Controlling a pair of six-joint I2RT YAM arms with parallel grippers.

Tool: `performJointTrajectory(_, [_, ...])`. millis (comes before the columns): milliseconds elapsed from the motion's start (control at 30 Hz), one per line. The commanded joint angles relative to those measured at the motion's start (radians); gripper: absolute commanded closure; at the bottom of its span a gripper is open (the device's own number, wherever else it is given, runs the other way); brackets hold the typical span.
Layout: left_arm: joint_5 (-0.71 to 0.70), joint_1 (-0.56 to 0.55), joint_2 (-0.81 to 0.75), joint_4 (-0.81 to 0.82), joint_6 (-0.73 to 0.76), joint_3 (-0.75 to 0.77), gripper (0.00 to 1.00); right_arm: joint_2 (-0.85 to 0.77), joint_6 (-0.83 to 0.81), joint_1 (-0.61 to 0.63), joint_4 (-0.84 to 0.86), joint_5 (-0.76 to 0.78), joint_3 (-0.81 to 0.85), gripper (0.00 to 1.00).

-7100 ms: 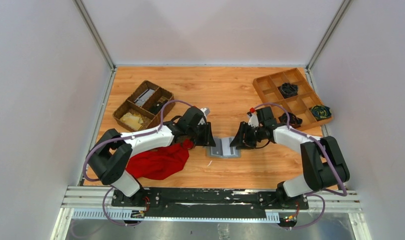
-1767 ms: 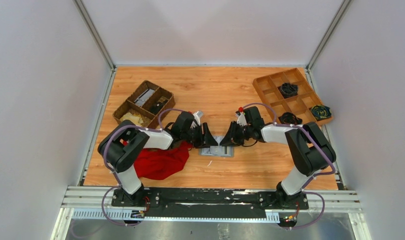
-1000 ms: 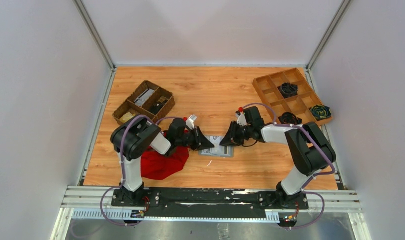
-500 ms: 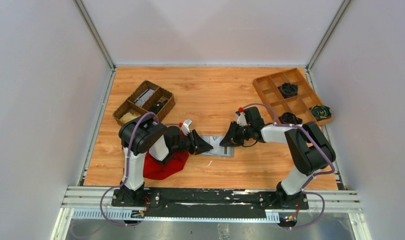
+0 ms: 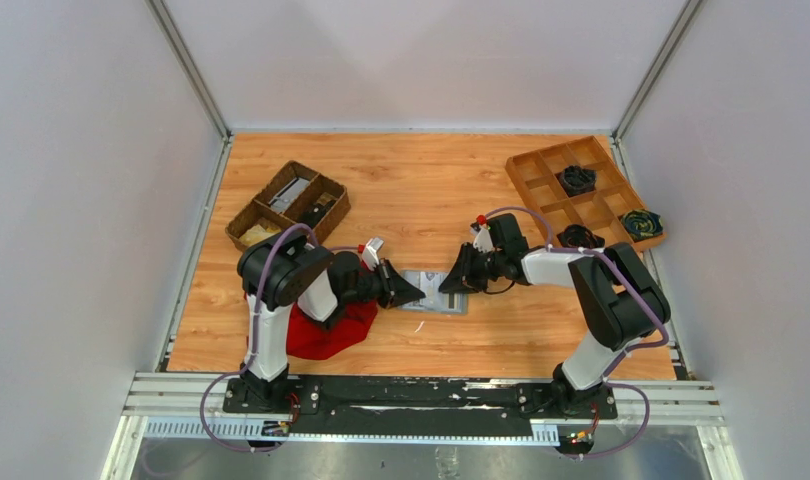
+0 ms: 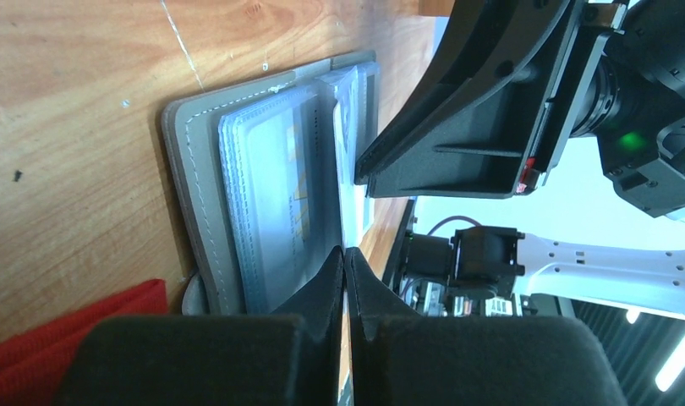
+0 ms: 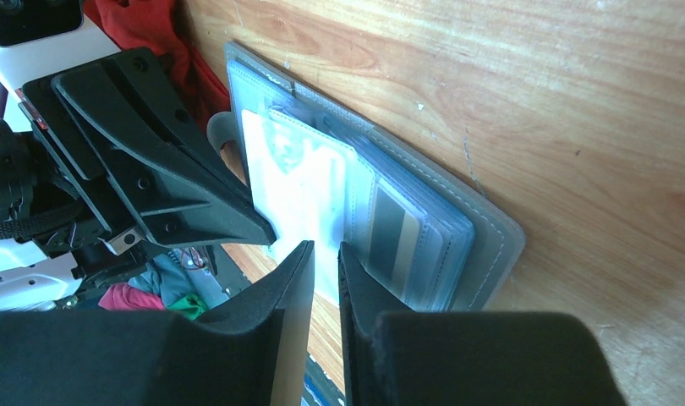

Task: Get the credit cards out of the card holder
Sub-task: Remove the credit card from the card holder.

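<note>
The grey card holder lies open on the table between my grippers, its clear sleeves fanned out. A tan card shows inside a sleeve on the right half. My left gripper is shut on the edge of a thin white sheet, its tips at the inner edge of the left half's sleeves. My right gripper stands at the fold. Its jaws are a narrow gap apart over a pale sleeve leaf, which they seem to pinch.
A red cloth lies under the left arm. A dark wicker basket stands at the back left. A wooden compartment tray with dark items stands at the back right. A small white scrap lies in front of the card holder.
My left arm has folded in, and its gripper has closed and turned to point at the card holder's left half. The right gripper has moved left and down and narrowed its jaws. Only the left gripper has moved in the last half second.
</note>
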Motion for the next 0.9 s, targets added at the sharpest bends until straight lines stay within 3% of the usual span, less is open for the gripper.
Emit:
performJointTrajectory(0, [-0.011, 0.028, -0.034, -0.029, 0.039, -0.009, 1.0, 0.055, -0.031, -0.006, -0.08, 0.076, -0.028, 0.79])
performJointTrajectory(267, [0.0, 0.057, -0.148, -0.239, 0.149, -0.014, 1.0, 0.067, -0.043, -0.008, -0.082, 0.09, -0.037, 0.79])
performJointTrajectory(500, [0.007, 0.08, -0.192, -0.33, 0.201, -0.018, 1.0, 0.066, -0.048, -0.027, -0.083, 0.092, -0.05, 0.8])
performJointTrajectory(867, [-0.026, 0.102, -0.393, -0.692, 0.381, 0.002, 1.0, 0.027, -0.064, -0.055, -0.105, 0.085, -0.062, 0.8])
